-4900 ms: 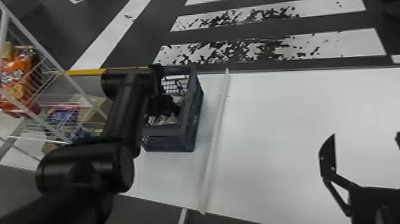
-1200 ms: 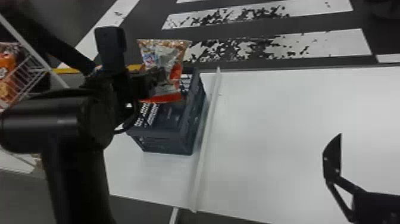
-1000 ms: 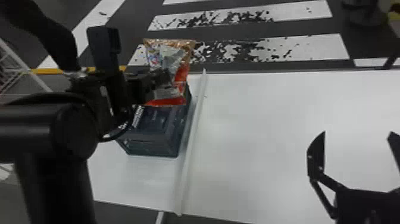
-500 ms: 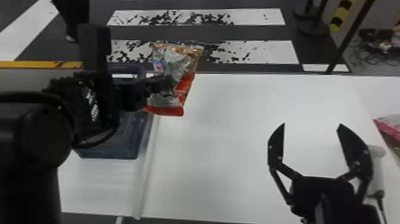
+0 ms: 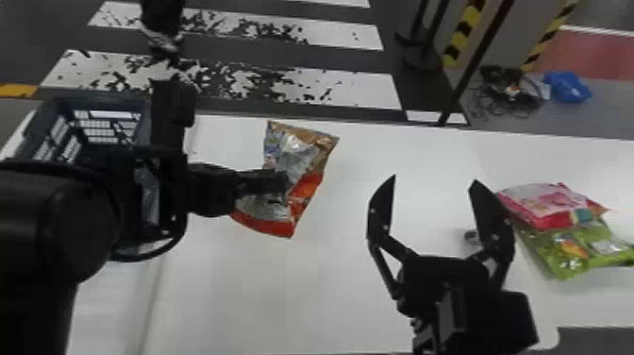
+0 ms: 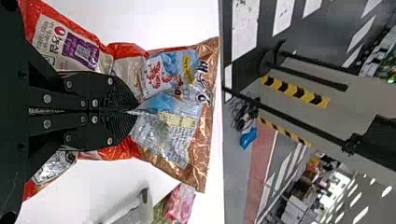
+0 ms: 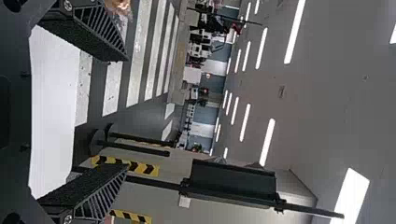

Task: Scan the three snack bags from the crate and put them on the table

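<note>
Beyond the far edge of the white counter [image 5: 264,292], worn white stripes [image 5: 325,85] cross a dark floor, with black-and-yellow striped posts [image 5: 464,30], a heap of cables [image 5: 507,92] and a blue thing [image 5: 566,86] farther right. Over the counter hangs a red, brown and silver snack bag [image 5: 297,151], gripped by the fingers of the left gripper [image 5: 283,186]. They are closed on its crumpled middle, and the bag flares out on both sides of them. The left wrist view shows shrimp pictures on its wrapper. The dark crate [image 5: 101,100] sits left of those fingers, partly behind the arm. To their right, the right gripper [image 5: 433,181] has its fingers spread wide, with nothing between them. Right of these fingers lie two more bags, a pink one [image 5: 549,203] overlapping a green one [image 5: 573,250]. In the left wrist view, a pale grey device [image 6: 133,212] lies near them, partly cut off.
</note>
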Controlling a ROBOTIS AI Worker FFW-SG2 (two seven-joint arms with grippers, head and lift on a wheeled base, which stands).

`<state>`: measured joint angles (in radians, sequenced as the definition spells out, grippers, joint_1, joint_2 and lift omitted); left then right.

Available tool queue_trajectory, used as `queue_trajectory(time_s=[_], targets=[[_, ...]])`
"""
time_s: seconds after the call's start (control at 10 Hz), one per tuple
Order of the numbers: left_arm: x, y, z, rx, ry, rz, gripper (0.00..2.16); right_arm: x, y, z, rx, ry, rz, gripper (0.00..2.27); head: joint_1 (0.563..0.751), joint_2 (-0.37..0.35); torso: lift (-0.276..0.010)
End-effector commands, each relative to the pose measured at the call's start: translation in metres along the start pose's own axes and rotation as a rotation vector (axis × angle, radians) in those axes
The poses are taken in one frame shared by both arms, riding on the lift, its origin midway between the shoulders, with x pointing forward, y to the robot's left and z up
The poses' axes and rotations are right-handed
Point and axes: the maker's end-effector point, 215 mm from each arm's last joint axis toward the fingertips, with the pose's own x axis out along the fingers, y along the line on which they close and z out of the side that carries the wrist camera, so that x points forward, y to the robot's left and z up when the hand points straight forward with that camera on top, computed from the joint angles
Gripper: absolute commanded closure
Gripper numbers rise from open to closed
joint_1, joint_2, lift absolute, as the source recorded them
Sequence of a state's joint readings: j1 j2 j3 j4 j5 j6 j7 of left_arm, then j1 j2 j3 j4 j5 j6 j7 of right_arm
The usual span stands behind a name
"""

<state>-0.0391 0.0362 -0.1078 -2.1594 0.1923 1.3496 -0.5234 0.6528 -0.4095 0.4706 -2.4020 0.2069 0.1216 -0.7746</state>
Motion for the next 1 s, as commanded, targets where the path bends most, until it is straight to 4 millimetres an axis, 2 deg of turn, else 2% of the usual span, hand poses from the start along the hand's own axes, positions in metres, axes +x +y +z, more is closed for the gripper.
queue_trajectory(time_s=[0.0,0.3,0.5,0.8,0.9], targets=[[0.028,-0.025,-0.024,-0.018,0.049,-0.091,2.13,0.004,-0.005,0.003,0.011,-0.003,-0.011,0.07,0.695,-0.185,-0.094],[0.083,-0.074,-0.066,0.03,0.124,-0.222,2.13,0.007,-0.005,0.009,0.027,-0.012,-0.011,0.07,0.695,-0.285,-0.094],[0.11,-0.092,-0.099,0.064,0.186,-0.253,2.13,0.008,-0.007,0.015,0.034,-0.023,-0.016,0.07,0.695,-0.35,-0.094],[0.141,-0.098,-0.133,0.13,0.209,-0.266,2.13,0.008,-0.008,0.014,0.034,-0.019,-0.017,0.07,0.695,-0.35,-0.094],[0.147,-0.095,-0.139,0.145,0.214,-0.249,2.01,0.008,-0.008,0.014,0.033,-0.019,-0.016,0.07,0.695,-0.35,-0.094]])
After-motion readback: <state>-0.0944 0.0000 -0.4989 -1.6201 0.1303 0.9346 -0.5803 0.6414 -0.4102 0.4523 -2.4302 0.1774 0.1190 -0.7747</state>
